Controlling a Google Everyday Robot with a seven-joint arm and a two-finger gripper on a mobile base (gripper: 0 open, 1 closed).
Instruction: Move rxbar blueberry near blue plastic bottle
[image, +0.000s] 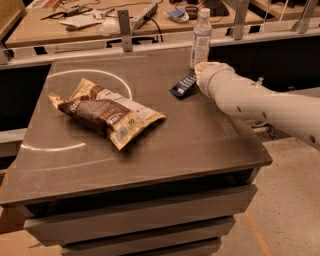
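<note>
The rxbar blueberry (183, 85), a small dark navy wrapper, is at the back right of the table, its right end tucked under the tip of my white arm. My gripper (195, 79) is at that end, mostly hidden behind the wrist, and holds the bar tilted just above the tabletop. The blue plastic bottle (201, 37), tall and slim with a white cap, stands upright at the table's back edge, just behind the gripper and the bar.
A large brown-and-cream chip bag (105, 112) lies left of centre on the dark table (165, 145), beside a curved white streak. A rail with grey posts (125, 27) runs behind the table, and beyond it is a cluttered wooden bench (75, 20).
</note>
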